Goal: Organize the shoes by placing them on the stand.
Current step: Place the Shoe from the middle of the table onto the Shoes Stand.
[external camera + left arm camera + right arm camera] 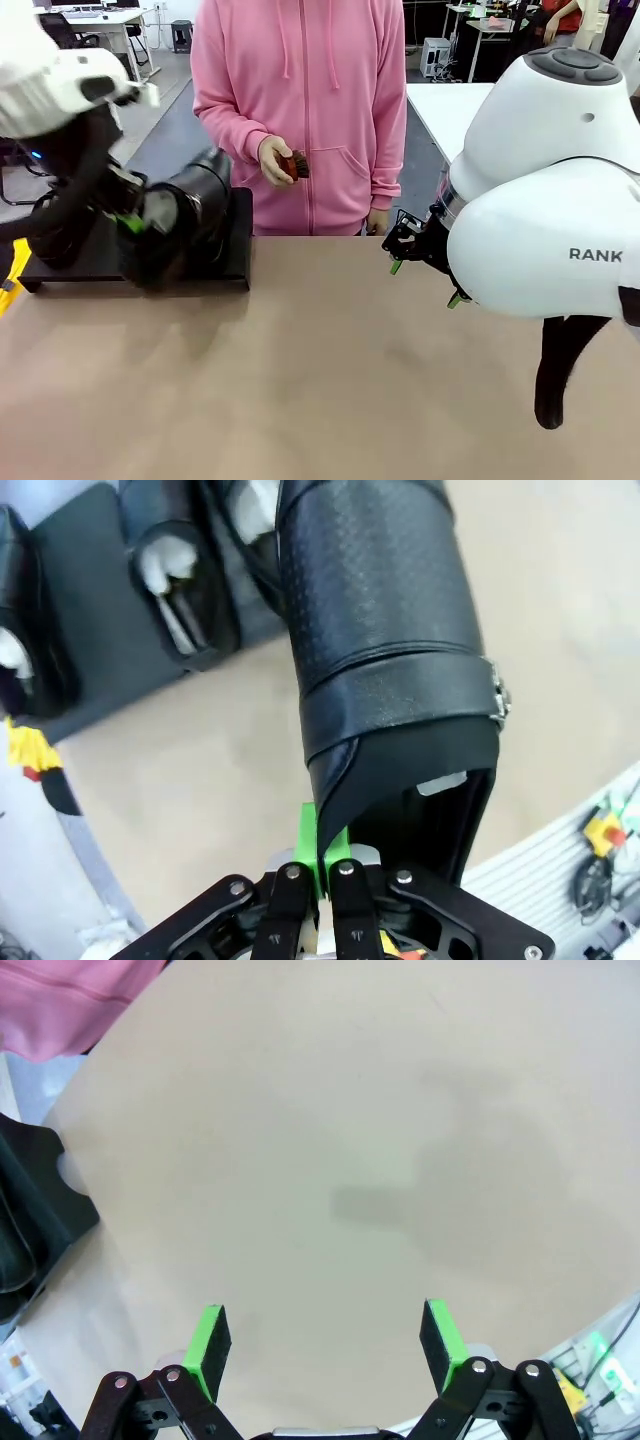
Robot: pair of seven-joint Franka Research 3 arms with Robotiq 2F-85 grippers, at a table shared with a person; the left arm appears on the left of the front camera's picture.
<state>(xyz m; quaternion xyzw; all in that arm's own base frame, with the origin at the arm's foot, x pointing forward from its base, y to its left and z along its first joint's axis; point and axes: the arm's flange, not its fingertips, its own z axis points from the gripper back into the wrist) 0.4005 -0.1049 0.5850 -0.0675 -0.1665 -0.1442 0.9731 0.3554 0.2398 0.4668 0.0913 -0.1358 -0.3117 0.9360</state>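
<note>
Glossy black perforated shoe pinched by left end effector, right end effector spread

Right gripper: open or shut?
Open. In its wrist view the right gripper has its green pads spread wide with only bare table between them.
</note>
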